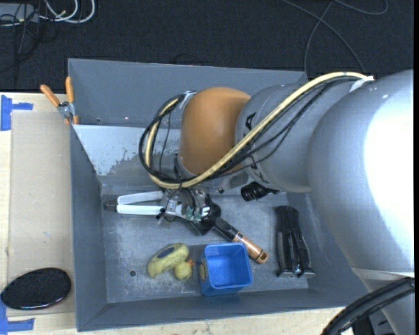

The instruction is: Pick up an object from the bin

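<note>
My gripper point(184, 210) hangs low over the middle of the bin, mostly hidden under the arm's orange cover. A white flat-handled tool point(138, 204) lies just to its left, with its right end at the gripper. A black stick with a copper tip point(239, 240) runs from under the gripper down to the right. Below the gripper a small blue square tub point(225, 266) stands near the front wall.
A yellow-green soft lump point(167, 259) rests left of the blue tub. A black clip-like tool point(291, 243) lies along the right side of the bin. The arm and its cables cover the bin's upper right part.
</note>
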Action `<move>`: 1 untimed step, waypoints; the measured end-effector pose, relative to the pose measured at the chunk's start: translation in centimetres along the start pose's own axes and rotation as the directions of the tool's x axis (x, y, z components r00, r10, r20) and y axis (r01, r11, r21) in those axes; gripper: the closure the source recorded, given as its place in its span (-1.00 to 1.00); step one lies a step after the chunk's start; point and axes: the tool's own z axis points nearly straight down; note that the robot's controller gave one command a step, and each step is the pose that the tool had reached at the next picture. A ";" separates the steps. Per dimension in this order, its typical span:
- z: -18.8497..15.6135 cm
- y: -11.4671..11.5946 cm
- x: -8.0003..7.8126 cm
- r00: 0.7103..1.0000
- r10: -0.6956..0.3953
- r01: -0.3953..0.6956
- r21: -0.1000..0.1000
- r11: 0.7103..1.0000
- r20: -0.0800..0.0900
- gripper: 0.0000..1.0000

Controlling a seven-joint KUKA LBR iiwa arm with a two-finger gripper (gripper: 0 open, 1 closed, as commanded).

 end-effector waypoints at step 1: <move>-3.8 0.0 0.0 1.000 -0.001 0.001 0.002 1.000 -0.003 1.00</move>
